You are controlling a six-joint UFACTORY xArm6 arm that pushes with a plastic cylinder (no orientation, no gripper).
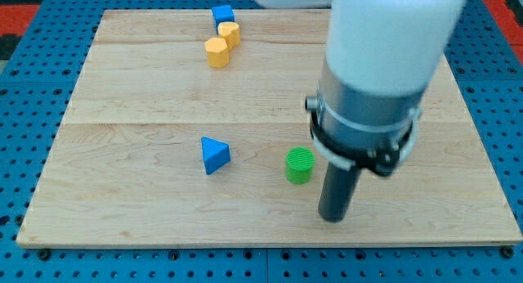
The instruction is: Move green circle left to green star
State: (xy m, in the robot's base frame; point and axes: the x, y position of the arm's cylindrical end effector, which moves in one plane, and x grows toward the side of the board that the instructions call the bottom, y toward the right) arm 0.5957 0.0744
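Observation:
The green circle is a short green cylinder on the wooden board, right of centre and towards the view's bottom. My tip rests on the board just to the lower right of it, a small gap apart. The arm's large white and grey body rises above the tip and hides the board's upper right part. No green star shows in this view; it may be hidden behind the arm.
A blue triangle lies left of the green circle. Near the view's top a blue cube sits by two yellow blocks. The board's bottom edge runs close below my tip.

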